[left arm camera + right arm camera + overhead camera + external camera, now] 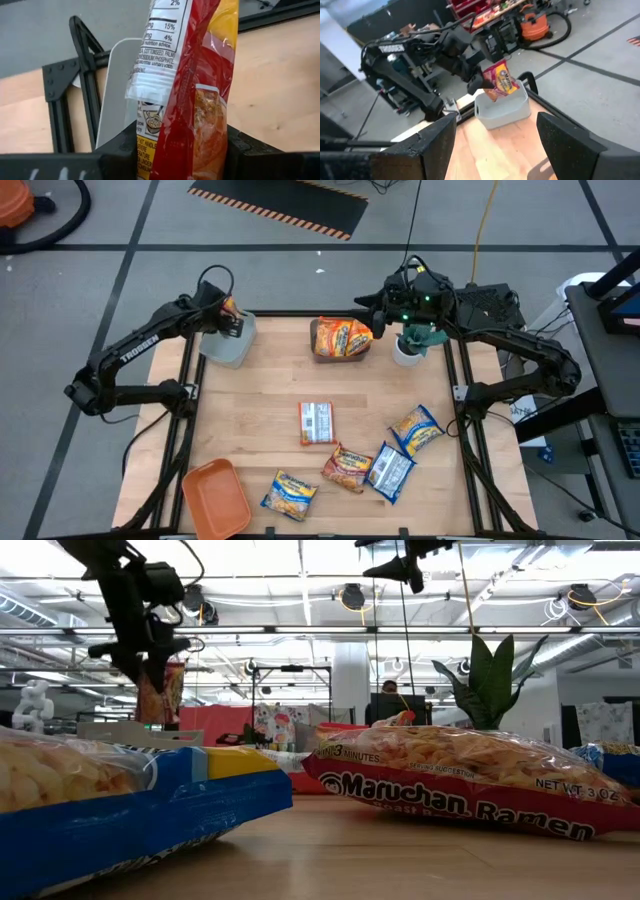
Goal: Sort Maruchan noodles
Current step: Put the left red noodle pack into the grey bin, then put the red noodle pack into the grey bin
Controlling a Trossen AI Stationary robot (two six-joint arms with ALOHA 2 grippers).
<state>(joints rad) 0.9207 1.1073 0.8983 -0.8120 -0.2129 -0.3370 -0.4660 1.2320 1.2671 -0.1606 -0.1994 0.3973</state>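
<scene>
High view looks down on my counter point(260, 430), and my left hand point(232, 320) is up at the far left corner, over a white tub point(228, 345). That hand is squeezing one red and orange noodle packet point(192, 100), pinched between my two dark fingers point(250, 157). The packet hangs straight up and down, with its bottom end in my grip. From my right wrist I can see this packet right above the open tub.

My right hand point(495, 145) is at the far right side of the counter, near a small green plant point(412, 340) in a white pot. Its fingers are spread wide with nothing between them.

More noodle packets lie on the counter. An orange pile point(340, 338) sits at the far edge, in the middle. One packet with its white back up point(316, 422) lies near the middle. Three more lie close together toward the near right side: a yellow and blue one point(416, 430), a red one point(347, 465) and a white-backed one point(390, 470). One more yellow and blue packet point(290, 495) lies at the near edge, just beside an orange tray point(215, 498) at the near left corner.
</scene>
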